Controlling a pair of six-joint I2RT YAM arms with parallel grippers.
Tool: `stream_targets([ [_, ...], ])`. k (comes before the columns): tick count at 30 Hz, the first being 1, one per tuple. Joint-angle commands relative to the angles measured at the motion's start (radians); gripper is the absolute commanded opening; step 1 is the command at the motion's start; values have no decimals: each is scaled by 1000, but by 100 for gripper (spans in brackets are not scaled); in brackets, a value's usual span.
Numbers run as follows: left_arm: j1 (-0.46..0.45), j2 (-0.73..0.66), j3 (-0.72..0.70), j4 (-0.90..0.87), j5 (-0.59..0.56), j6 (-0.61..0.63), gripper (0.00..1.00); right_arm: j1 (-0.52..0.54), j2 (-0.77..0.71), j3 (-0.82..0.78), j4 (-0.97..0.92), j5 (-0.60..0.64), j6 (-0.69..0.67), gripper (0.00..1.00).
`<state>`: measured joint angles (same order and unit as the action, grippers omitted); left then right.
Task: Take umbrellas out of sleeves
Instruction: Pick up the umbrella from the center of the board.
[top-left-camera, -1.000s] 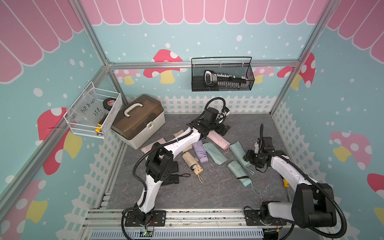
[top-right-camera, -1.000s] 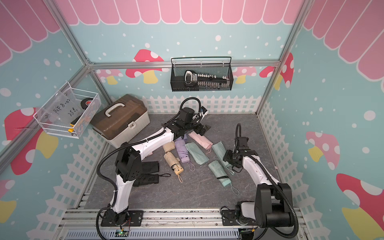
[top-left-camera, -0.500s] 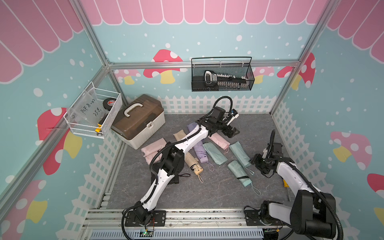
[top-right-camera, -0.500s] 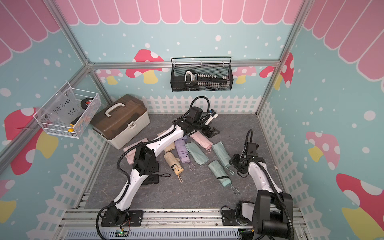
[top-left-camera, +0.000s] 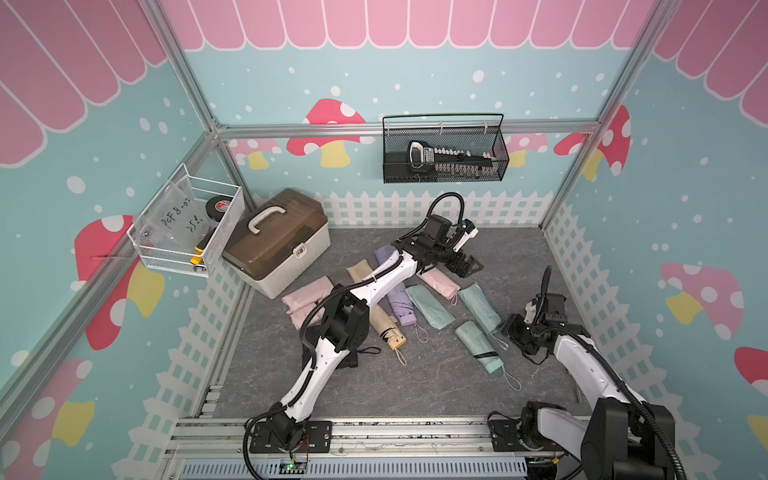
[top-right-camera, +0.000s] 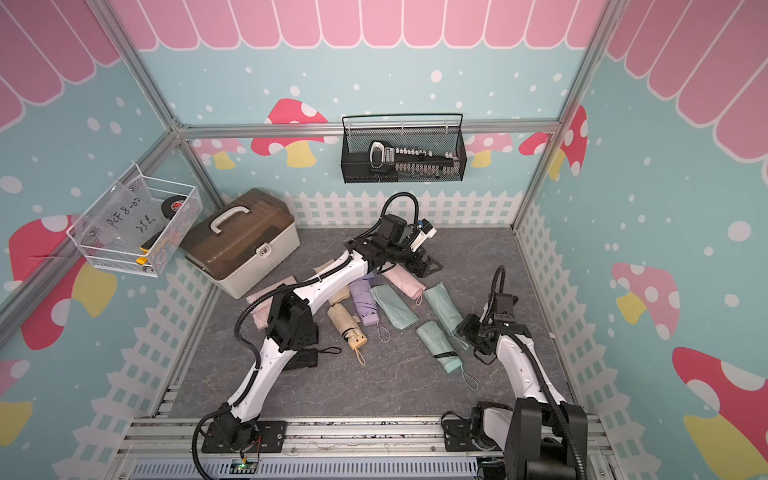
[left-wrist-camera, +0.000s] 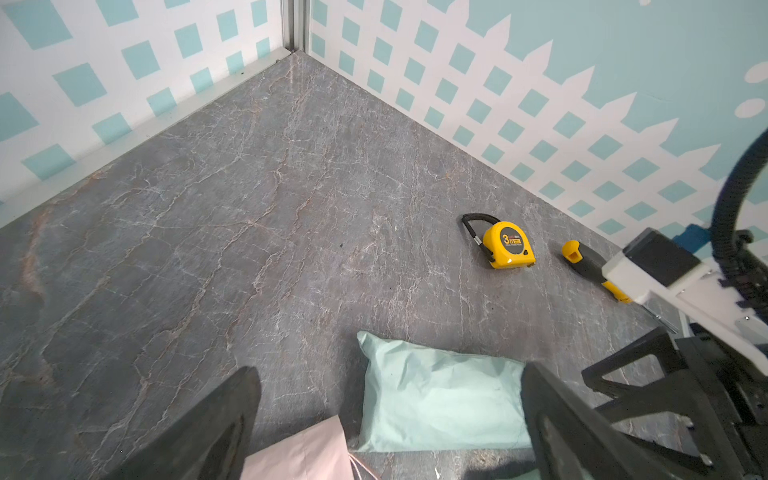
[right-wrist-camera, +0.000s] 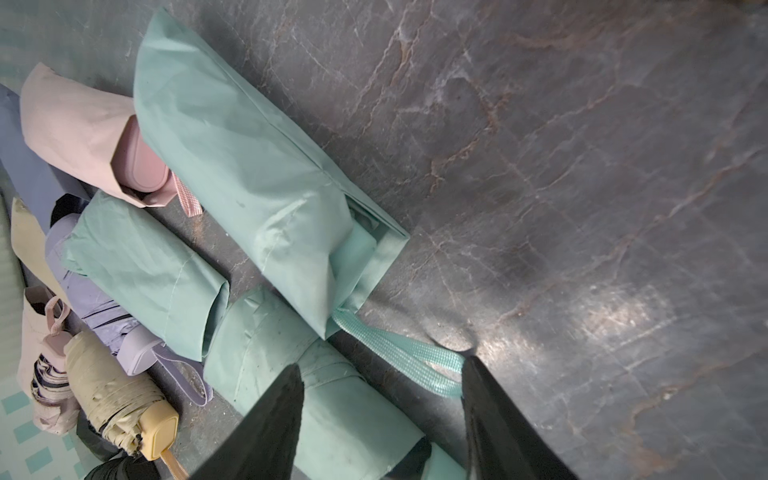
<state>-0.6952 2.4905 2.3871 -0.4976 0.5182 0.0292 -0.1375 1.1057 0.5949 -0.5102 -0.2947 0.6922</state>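
Observation:
Umbrellas and sleeves lie in a row mid-floor. A mint sleeve (right-wrist-camera: 249, 178) holds an umbrella, and its wrist loop (right-wrist-camera: 399, 357) trails out. Beside it lie a bare mint umbrella (top-left-camera: 476, 345) (right-wrist-camera: 340, 407), an empty mint sleeve (top-left-camera: 430, 305), a sleeved pink umbrella (top-left-camera: 440, 282), a lilac umbrella (top-left-camera: 401, 305) and a beige umbrella (top-left-camera: 388, 328). A bare pink umbrella and a pink sleeve lie to the left. My right gripper (right-wrist-camera: 380, 415) (top-left-camera: 513, 332) is open above the bare mint umbrella and the loop, holding nothing. My left gripper (left-wrist-camera: 390, 432) (top-left-camera: 463, 266) hangs open over the far ends of the pink and mint sleeves.
A brown-lidded toolbox (top-left-camera: 278, 241) stands at the far left. A wire basket (top-left-camera: 187, 228) hangs on the left wall, and a black mesh basket (top-left-camera: 444, 153) on the back wall. A yellow tape measure (left-wrist-camera: 505, 245) and a yellow-black tool (left-wrist-camera: 586, 262) lie by the right fence.
My left gripper has swung right along the far side. My right gripper has drawn back to the right and nearer, away from the mint sleeve's mouth.

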Motion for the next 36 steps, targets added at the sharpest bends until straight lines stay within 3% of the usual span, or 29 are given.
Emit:
stream_targets([
  [1, 8, -19, -1, -12, 32, -25, 97, -4, -44, 9, -77, 19, -4, 60],
  [6, 34, 13, 33, -23, 100, -122, 96, -5, -93, 21, -154, 63, -17, 60],
  [13, 34, 72, 37, -18, 203, -255, 94, -4, -20, 38, -171, 59, -62, 59],
  [14, 34, 78, 34, -14, 210, -284, 99, -4, -14, 36, -163, 59, -62, 59],
  [17, 33, 85, 10, 4, 212, -374, 99, -4, 9, 34, -127, 57, -56, 59],
  [20, 28, 33, -114, 120, 156, -469, 99, -5, 50, 39, -85, 28, -57, 59],
  [24, 9, -97, -333, 252, -15, -565, 99, -4, 119, 64, -53, 30, -51, 58],
  [27, -44, -168, -345, 103, -268, -389, 99, 4, 147, 95, -23, 45, -70, 57],
  [29, -81, -217, -398, 118, -406, -286, 99, 57, 154, 150, -35, 160, -120, 58],
  [30, -91, -235, -432, 151, -466, -292, 99, 91, 161, 186, -59, 220, -143, 60],
  [34, -82, -281, -547, 284, -401, -329, 99, 137, 212, 263, -94, 274, -183, 62],
  [36, -56, -294, -609, 362, -260, -365, 99, 148, 251, 283, -92, 277, -210, 63],
])
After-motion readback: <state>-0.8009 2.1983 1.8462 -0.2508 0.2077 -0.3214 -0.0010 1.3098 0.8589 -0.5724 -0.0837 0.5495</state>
